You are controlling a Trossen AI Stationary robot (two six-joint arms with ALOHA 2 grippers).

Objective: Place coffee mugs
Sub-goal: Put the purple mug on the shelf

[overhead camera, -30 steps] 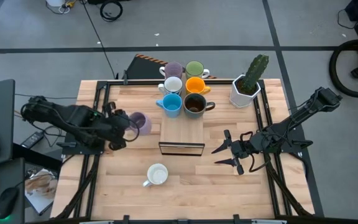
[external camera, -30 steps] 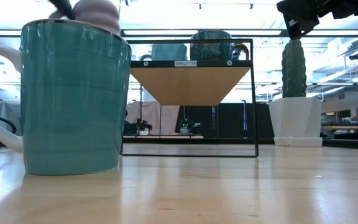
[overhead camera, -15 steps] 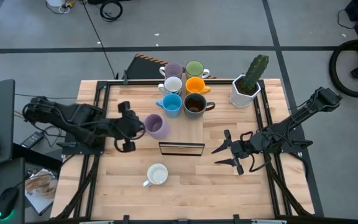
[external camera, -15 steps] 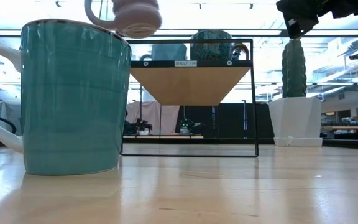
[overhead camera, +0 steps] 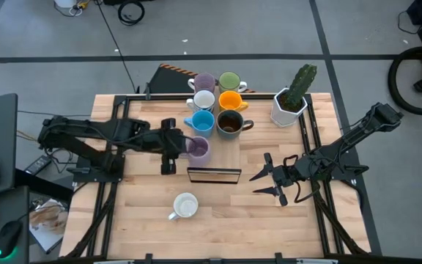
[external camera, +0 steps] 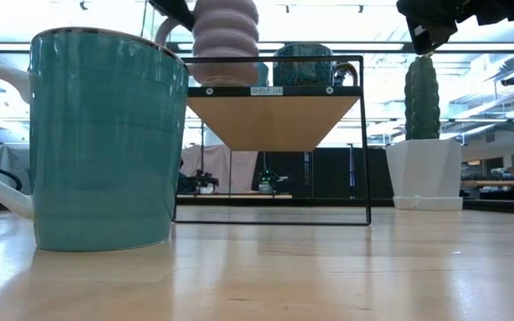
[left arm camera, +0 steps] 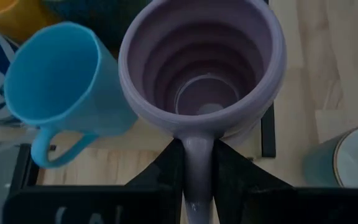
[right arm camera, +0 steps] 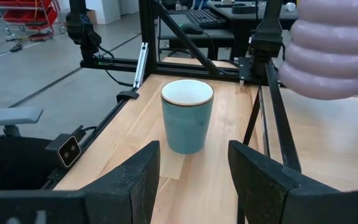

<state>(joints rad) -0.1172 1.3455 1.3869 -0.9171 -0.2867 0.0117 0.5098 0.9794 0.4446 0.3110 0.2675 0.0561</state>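
The left wrist view alone shows the lilac mug [left arm camera: 202,68] gripped by its handle between the closed jaws of the left gripper [left arm camera: 197,180]. In the high view it is held above the shelf's [overhead camera: 214,174] left end. The right gripper [overhead camera: 269,178], jaws wide, is parked near the worktop's [overhead camera: 255,220] right edge.

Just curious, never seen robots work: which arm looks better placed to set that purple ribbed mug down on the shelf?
The left. Its hand grips the ribbed lilac ceramic mug by the handle, over the small wooden shelf. The right hand waits open, off to the side.
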